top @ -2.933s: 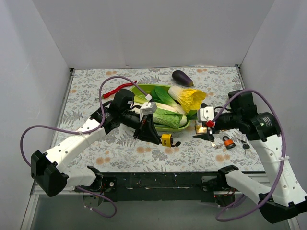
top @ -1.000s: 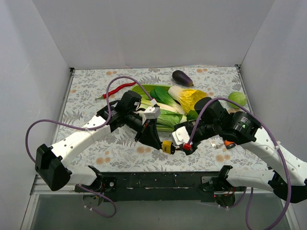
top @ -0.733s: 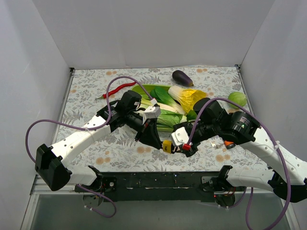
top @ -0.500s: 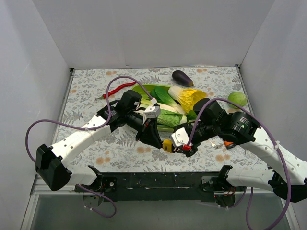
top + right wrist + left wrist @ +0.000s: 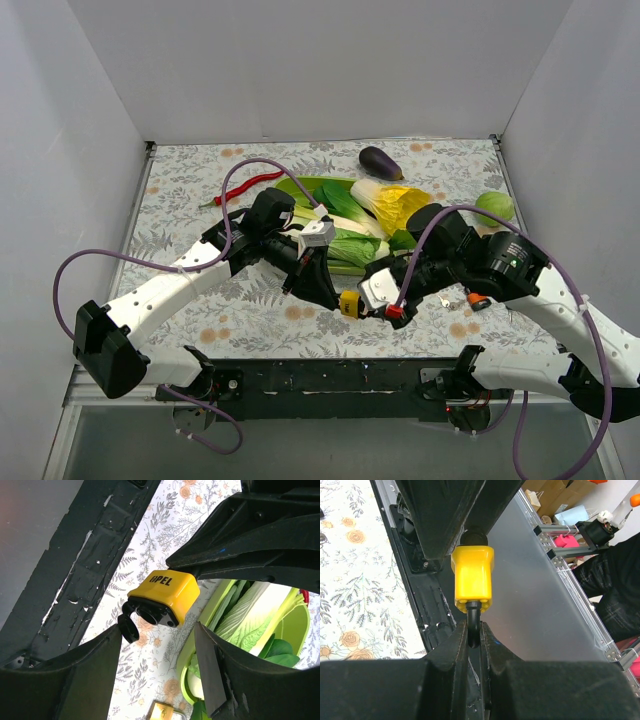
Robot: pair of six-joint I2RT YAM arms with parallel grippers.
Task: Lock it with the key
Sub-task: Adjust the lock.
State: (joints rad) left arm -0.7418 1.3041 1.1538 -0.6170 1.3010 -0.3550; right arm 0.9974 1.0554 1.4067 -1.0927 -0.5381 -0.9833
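Observation:
A yellow padlock (image 5: 348, 303) hangs in the air over the front part of the table, with my left gripper (image 5: 335, 297) shut on its black shackle (image 5: 473, 622). In the left wrist view the gripper (image 5: 474, 635) pinches the shackle and the lock body (image 5: 473, 580) points away. My right gripper (image 5: 367, 303) is open right beside the lock. In the right wrist view its jaws (image 5: 157, 630) stand wide just below the lock's (image 5: 165, 592) black underside, touching nothing. The lock's dust cap (image 5: 127, 627) hangs open beside the keyhole (image 5: 152, 614). Neither gripper holds a key, and a small key lies on the table.
Behind the grippers a green tray (image 5: 300, 185) holds leafy vegetables, beside a yellow-green cabbage (image 5: 395, 205). An eggplant (image 5: 380, 160) and a red chili (image 5: 245, 185) lie further back. An orange padlock (image 5: 475, 298) lies under the right arm. A brass padlock (image 5: 172, 711) lies near the tray.
The right arm has swung in from the orange padlock to the yellow lock. In the last second it only shifted slightly there. The left gripper keeps hold of the shackle.

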